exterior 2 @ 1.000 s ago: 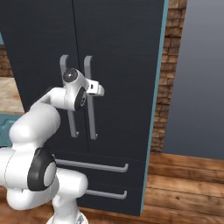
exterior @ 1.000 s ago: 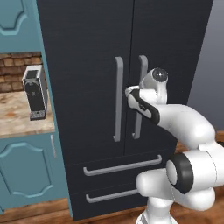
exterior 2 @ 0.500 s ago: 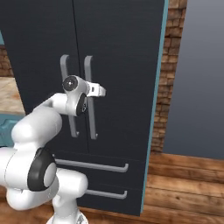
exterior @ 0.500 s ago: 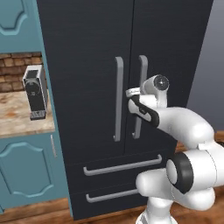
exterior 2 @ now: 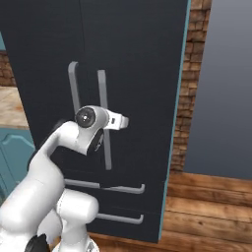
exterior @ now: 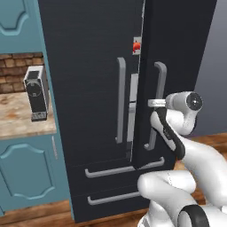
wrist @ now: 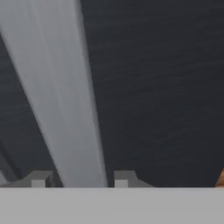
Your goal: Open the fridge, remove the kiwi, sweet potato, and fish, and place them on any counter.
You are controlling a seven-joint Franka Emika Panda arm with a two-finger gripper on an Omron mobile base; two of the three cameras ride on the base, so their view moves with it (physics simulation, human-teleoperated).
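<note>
The black fridge (exterior: pixel 88 66) fills the middle of both base views. Its right door (exterior: pixel 177 53) stands ajar by a narrow gap. Through that gap show grey shelf edges and a small bright red bit, the fish (exterior: pixel 136 45). My gripper (exterior: pixel 153 103) is shut on the right door's grey bar handle (exterior: pixel 159 88) at mid height. It is also at the handle (exterior 2: pixel 104 98) in the right base view, gripper (exterior 2: pixel 120 120). In the hand view the bar (wrist: pixel 61 96) runs between the fingertips of the gripper (wrist: pixel 81 179). The kiwi and sweet potato are hidden.
Left of the fridge, a beige counter (exterior: pixel 13 122) over teal cabinets (exterior: pixel 26 173) carries a dark coffee machine (exterior: pixel 36 93). Two drawers with bar handles (exterior: pixel 111 170) sit below the doors. A brick wall (exterior 2: pixel 194 74) and wooden floor (exterior 2: pixel 206 206) lie to the right.
The jaws have come together on the right handle. The right door has swung out a little, opening a gap between the doors.
</note>
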